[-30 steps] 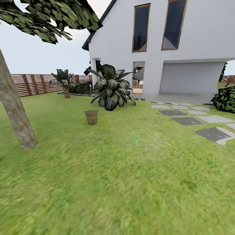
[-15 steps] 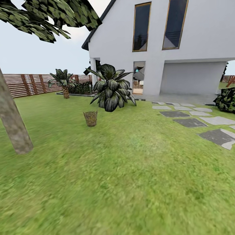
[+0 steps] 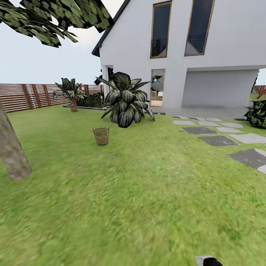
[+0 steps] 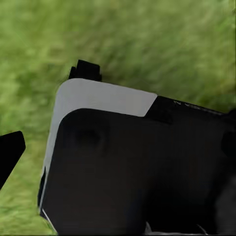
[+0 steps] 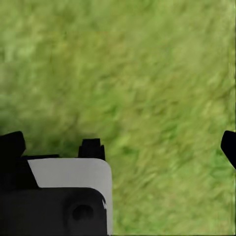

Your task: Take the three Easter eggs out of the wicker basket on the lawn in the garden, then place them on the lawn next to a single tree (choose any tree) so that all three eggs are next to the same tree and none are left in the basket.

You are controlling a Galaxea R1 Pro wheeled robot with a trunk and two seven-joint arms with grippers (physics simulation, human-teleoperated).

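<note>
The wicker basket stands small and brown on the lawn, some way ahead and left of centre. The Easter eggs are hidden; the basket's inside cannot be made out from here. The tree, with a thick mottled grey-tan trunk, rises at the left edge, its green canopy overhead. In the left wrist view my left gripper hangs over grass beside the robot's black and white body, one fingertip far out to the side. My right gripper is open over bare grass, holding nothing.
A large dark-leaved bush grows just behind the basket, before the white house. Grey stepping stones cross the grass at the right. A small palm and the slatted fence stand at the back left.
The whole view has shifted as the robot rolls on: trunk and basket have slid left and down in the picture. A bit of the robot now shows at the bottom edge.
</note>
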